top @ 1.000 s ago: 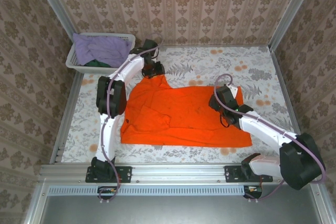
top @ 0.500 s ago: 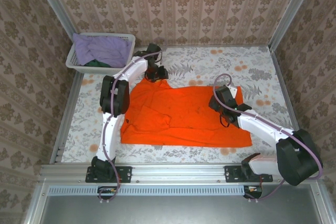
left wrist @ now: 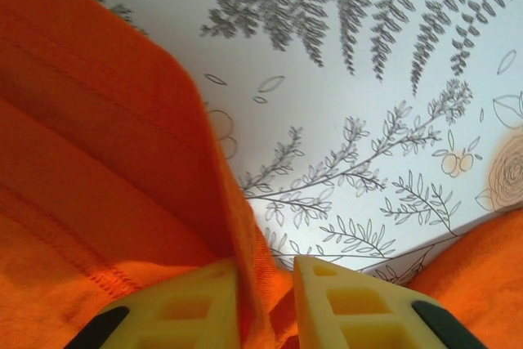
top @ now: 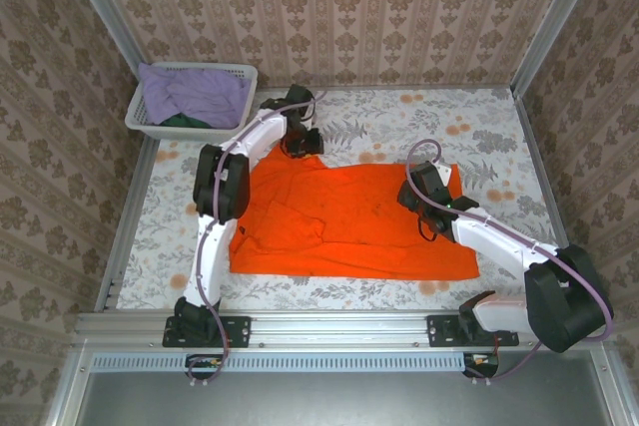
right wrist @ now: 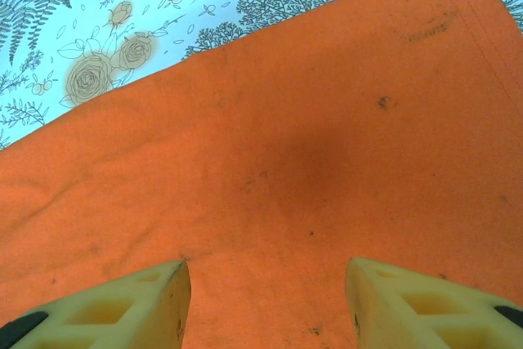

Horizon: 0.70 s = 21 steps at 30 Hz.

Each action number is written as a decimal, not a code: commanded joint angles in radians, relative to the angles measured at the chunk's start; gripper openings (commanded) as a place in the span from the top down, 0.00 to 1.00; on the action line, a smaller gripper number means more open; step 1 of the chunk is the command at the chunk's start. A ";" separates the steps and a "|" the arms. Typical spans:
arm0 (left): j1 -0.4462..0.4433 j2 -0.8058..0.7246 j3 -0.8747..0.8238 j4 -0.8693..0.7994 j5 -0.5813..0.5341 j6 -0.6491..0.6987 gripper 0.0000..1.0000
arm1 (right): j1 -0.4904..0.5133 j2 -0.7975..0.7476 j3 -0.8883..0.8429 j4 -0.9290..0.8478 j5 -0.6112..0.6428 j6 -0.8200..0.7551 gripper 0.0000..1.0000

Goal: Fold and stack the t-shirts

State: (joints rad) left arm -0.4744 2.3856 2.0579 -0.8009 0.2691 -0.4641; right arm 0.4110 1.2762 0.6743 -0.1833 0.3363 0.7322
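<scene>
Top external: an orange t-shirt [top: 349, 221] lies spread across the middle of the flowered table [top: 479, 137], between the two arms. It is mostly flat, with a rumple of cloth toward its left side.

Left wrist: the left gripper [left wrist: 265, 271] is at the shirt's far left corner. Its yellow fingers [left wrist: 176, 304] are drawn in on a raised ridge of orange cloth and pinch it just above the tabletop.

Right wrist: the right gripper [right wrist: 265, 271] is over the shirt's right side, near the far hem. Its jaws are spread wide with nothing between them, and the cloth lies smooth below, dotted with small dark specks.

Basket: the white lattice basket [top: 140, 119] stands at the table's far left corner. A lavender shirt [top: 195, 92] is heaped inside, and a dark green shirt [top: 183, 121] peeks out beneath it.

Done so far: by the look of it, only the laying-out — one shirt is out of the basket and opened flat.

Left to do: nearly everything. The orange shirt shows no finished fold, nothing is stacked on the table, and two shirts wait in the basket.

Step in hand: probably the first fold of the orange shirt, with one corner gripped and the other side not yet taken up.
</scene>
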 commanded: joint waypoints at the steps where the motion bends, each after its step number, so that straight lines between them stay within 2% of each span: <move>1: -0.021 0.005 0.030 -0.036 -0.034 0.065 0.81 | -0.007 0.007 0.027 -0.020 -0.001 -0.001 0.46; 12: -0.074 0.141 0.290 -0.208 -0.207 0.247 0.82 | -0.009 0.026 0.033 -0.020 -0.008 -0.001 0.46; 21: -0.124 0.240 0.479 -0.244 -0.269 0.371 0.72 | -0.011 0.052 0.044 -0.023 -0.011 -0.004 0.46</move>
State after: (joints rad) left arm -0.5804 2.6125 2.4756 -1.0004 0.0395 -0.1719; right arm 0.4084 1.3148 0.6914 -0.1864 0.3321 0.7319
